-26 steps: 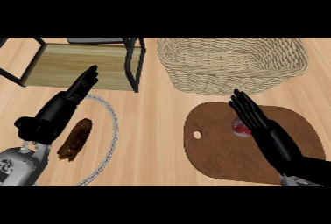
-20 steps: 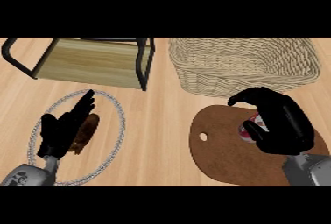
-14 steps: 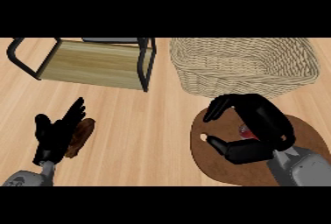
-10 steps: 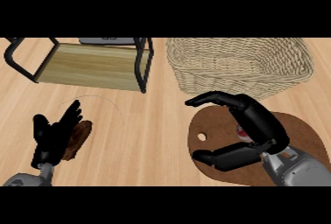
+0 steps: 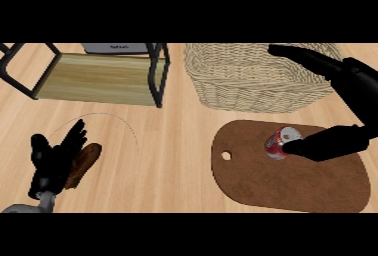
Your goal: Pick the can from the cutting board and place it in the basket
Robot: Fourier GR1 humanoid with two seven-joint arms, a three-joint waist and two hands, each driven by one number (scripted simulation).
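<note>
One can (image 5: 281,143) standing on the cutting board (image 5: 295,175), near its upper edge, just below the basket (image 5: 251,75). Spreading wide around it, the right hand (image 5: 347,100), thumb touching its side and fingers arching over the basket. Resting open at lower left, the left hand (image 5: 53,162), over a brown object (image 5: 85,162).

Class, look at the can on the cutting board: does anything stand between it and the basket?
Nothing visible does. The can stands on the cutting board, the right hand open around it. Between it and the basket lies only bare counter, but the can must clear the near wall.
</note>
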